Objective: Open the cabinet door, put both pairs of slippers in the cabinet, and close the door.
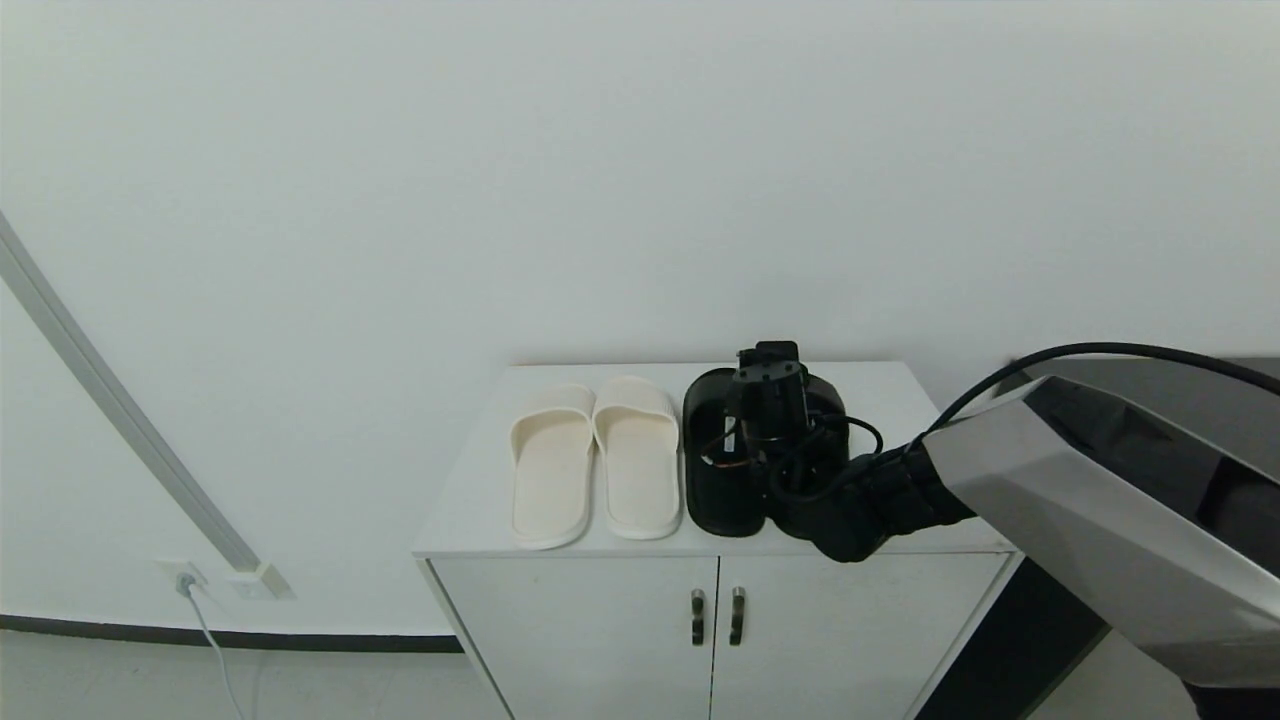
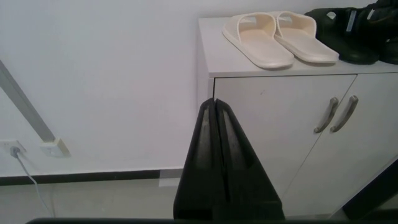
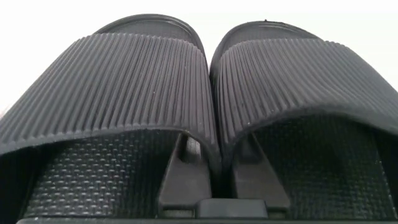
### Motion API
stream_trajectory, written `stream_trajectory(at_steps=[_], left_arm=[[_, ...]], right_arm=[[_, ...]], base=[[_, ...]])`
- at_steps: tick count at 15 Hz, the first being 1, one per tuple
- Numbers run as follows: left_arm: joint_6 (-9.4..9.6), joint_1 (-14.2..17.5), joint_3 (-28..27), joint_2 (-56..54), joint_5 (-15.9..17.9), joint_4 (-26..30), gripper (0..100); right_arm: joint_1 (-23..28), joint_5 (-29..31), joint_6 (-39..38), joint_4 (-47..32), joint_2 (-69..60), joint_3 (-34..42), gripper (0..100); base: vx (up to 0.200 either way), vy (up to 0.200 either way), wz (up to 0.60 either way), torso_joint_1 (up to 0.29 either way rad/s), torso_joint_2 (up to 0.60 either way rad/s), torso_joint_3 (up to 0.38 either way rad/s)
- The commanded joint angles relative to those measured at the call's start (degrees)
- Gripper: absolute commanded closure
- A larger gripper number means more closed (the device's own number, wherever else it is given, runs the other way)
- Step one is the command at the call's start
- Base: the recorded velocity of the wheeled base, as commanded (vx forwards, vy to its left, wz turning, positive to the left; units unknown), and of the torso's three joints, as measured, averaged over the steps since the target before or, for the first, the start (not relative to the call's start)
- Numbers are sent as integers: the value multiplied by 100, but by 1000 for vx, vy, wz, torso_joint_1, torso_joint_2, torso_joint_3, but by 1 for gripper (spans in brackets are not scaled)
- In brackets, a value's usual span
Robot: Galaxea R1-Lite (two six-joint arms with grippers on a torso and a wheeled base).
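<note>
Starting at 8 o'clock of my head view, a wall socket (image 1: 183,578) has a pale cable (image 1: 217,645) plugged into it, and a grey trunking strip (image 1: 118,408) slants up the wall from there towards 10 o'clock. My left claw (image 2: 215,111) hangs low in front of the cabinet (image 1: 468,505), near its left front corner; its two dark fingers (image 2: 206,155) are pressed flat together with nothing between them. The cabinet stands against the wall at 6 o'clock of my head view, white, with both doors flush. The left door (image 1: 585,640) and the right door (image 1: 850,630) meet at two upright metal handles (image 1: 698,616) set just beside each other. On top lie both pairs, side by side, straps towards the wall and heels at the front edge. The white slippers (image 1: 595,465) touch along their inner sides. At their 3 o'clock, just beside them, are the black slippers (image 1: 715,470), flat on the top. My right claw (image 3: 217,155) is at that black pair, my right arm (image 1: 880,495) coming in from 4 o'clock. One finger (image 3: 183,177) is under each ribbed strap (image 3: 118,87), and the two are closed against the adjoining inner walls of the pair, pinching them together.
</note>
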State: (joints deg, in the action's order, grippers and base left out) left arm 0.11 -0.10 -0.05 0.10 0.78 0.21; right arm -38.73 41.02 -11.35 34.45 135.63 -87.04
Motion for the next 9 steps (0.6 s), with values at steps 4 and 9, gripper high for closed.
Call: stream_trajectory(at_steps=[4,9], left_arm=[[-2,1,5,-1,1,-3,100],[7,1,5,-1,1,-12,100]], right_arm=[[-29,-121,344,176,-1127,1154,100],[-293,-2476,1065,1617,-2955,3984,100]], base=[[0,0,0,0,0,0],[0,0,0,0,0,0]])
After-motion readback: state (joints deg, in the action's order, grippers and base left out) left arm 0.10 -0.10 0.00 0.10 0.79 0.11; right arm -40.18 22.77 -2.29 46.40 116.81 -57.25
